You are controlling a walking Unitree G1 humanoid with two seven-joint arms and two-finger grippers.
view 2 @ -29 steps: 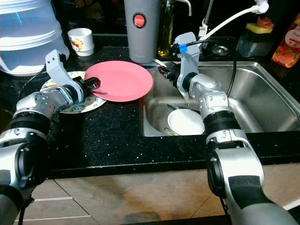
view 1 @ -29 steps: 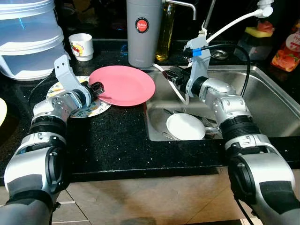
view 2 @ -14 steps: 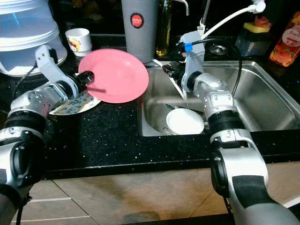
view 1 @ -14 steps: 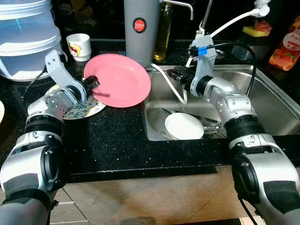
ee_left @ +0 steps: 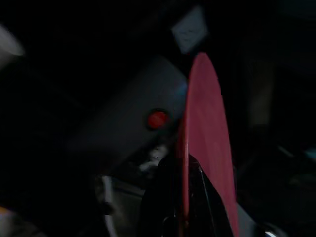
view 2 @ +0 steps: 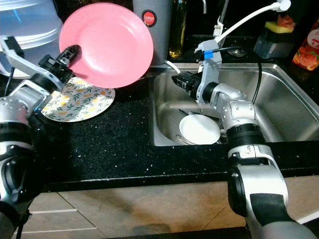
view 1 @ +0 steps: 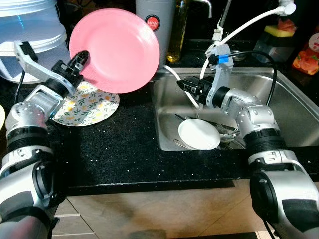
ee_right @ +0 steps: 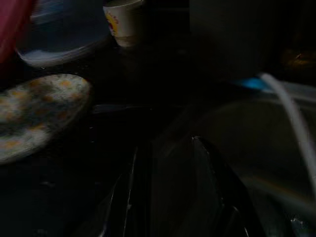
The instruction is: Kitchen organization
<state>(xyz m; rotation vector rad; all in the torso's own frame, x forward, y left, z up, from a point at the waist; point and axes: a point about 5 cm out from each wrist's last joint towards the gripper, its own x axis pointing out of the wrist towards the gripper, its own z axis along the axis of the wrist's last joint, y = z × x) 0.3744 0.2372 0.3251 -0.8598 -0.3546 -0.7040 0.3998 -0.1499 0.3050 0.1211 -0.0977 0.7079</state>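
Gripping the pink plate (view 1: 115, 50) by its lower-left rim, the left gripper (view 1: 79, 60) holds it raised off the counter (view 1: 124, 144), tilted up so that its face turns toward the camera. The plate hangs above the floral plate (view 1: 87, 104), which lies flat on the black speckled counter just left of the sink (view 1: 284, 107). In the left wrist view the pink plate (ee_left: 205, 148) is seen edge-on, clamped between the two black fingers (ee_left: 168, 197).

The right gripper (view 1: 185, 85) reaches over the left end of the stainless sink, near a white hose (view 1: 182, 87) that curves down into the basin; whether its fingers are parted or closed I cannot tell. Below it, on the sink floor, a white plate (view 1: 198, 135) rests on some cutlery (view 1: 227, 134).

Along the back of the counter stand a grey flask with a red round label (view 1: 152, 20), a bottle of yellow oil (view 1: 177, 30) just beside it, and at far left a large clear lidded container (view 1: 30, 35). A small white cup (ee_right: 123, 19) shows in the right wrist view. At the right rear, behind the sink, are a sponge in a holder (view 1: 281, 35) and a bottle with a red fruit label (view 1: 306, 55). Below the counter's front edge are beige cabinet fronts (view 1: 159, 214).
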